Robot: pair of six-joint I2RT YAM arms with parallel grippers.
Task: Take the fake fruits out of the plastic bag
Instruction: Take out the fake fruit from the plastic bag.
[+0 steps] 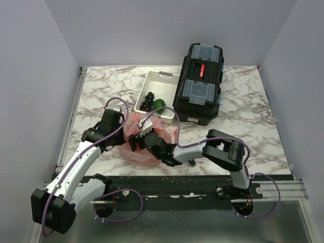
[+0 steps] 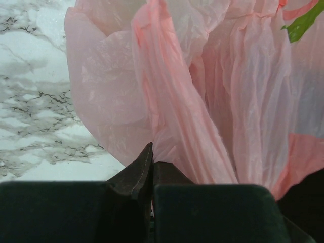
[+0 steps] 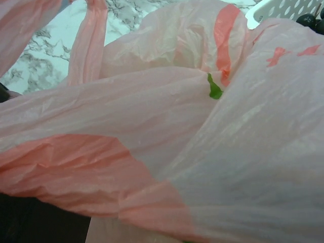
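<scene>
My left tool [image 2: 152,164] was clamped tight on a pleat of the plastic bag [image 1: 145,155], which lay slumped close to the near edge of the surface [image 1: 101,91], a little left of its middle. My right tool [image 1: 137,142] stood wide at the bag's mouth, and I saw nothing between its fingers; its own camera was filled with pink film. One green fruit [image 1: 159,104] sat in the white tray [image 1: 152,78] toward the far edge, beside the black grapes [image 1: 148,101], with the black toolbox [image 1: 199,83] just to the tray's right. I could not see any of the fake fruits through the film, so I judged that some were inside. To do this step well, I reckoned the left tool should lift and hold its pleat taut so the mouth gaped. The right tool should go in low with its fingers spread, then close only once a fruit was between them, not loose film, because the glossy fruit would slip easily.
</scene>
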